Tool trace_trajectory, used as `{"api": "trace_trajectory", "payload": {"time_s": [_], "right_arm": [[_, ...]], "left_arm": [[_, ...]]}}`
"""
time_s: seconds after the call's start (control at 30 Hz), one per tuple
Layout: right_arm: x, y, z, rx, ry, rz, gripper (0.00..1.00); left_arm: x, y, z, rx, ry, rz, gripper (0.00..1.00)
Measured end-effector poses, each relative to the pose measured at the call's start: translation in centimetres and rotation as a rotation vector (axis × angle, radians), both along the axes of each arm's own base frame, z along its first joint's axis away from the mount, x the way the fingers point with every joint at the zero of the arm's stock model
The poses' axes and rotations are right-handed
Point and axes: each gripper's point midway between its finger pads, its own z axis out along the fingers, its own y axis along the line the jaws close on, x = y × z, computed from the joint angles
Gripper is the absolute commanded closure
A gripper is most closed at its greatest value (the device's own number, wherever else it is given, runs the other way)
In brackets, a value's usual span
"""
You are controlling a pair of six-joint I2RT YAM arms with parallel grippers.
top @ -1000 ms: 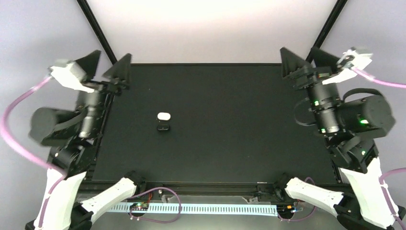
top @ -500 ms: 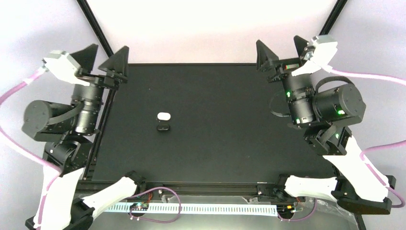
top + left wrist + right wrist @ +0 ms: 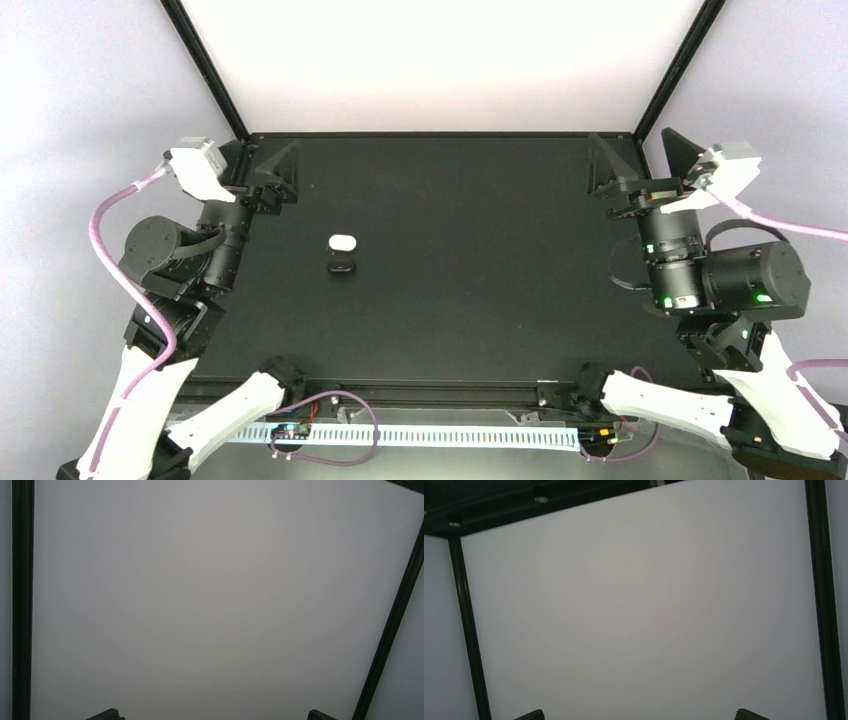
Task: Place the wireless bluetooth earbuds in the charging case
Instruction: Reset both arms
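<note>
A white oval charging case (image 3: 342, 242) lies on the black table (image 3: 480, 270), left of centre. A black oval case (image 3: 342, 265) lies just in front of it, touching or nearly so. No earbuds show in any view. My left gripper (image 3: 262, 165) is raised at the table's far left corner, open and empty, well left of the cases. My right gripper (image 3: 642, 160) is raised at the far right corner, open and empty. Both wrist views show only the pale back wall, with the left gripper's fingertips (image 3: 107, 715) and the right gripper's fingertips (image 3: 531, 715) wide apart at the bottom edge.
Black frame posts (image 3: 205, 70) rise at the table's back corners, close to both grippers. A white back wall (image 3: 440, 60) stands behind the table. A cable strip (image 3: 420, 436) runs along the near edge between the arm bases.
Both arms have swung: the left gripper has moved right and nearer over the table's left corner, and the right gripper has moved right and nearer. The two cases have not moved.
</note>
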Motion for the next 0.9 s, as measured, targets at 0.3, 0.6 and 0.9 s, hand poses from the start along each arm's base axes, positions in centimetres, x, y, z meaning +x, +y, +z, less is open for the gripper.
{"api": "trace_trajectory", "payload": {"time_s": [0.3, 0.6, 0.9], "right_arm": [[1.9, 2.0, -4.2, -0.096, 0.075, -0.048, 0.0], [4.1, 4.6, -6.3, -0.136, 0.09, -0.104, 0.0], [4.7, 5.6, -8.0, -0.183, 0.075, -0.126, 0.0]], "left_arm": [[1.4, -0.5, -2.6, 0.02, 0.075, 0.013, 0.01], [3.1, -1.5, -4.0, 0.041, 0.123, 0.012, 0.01], [3.6, -1.7, -5.4, 0.054, 0.146, 0.016, 0.01]]}}
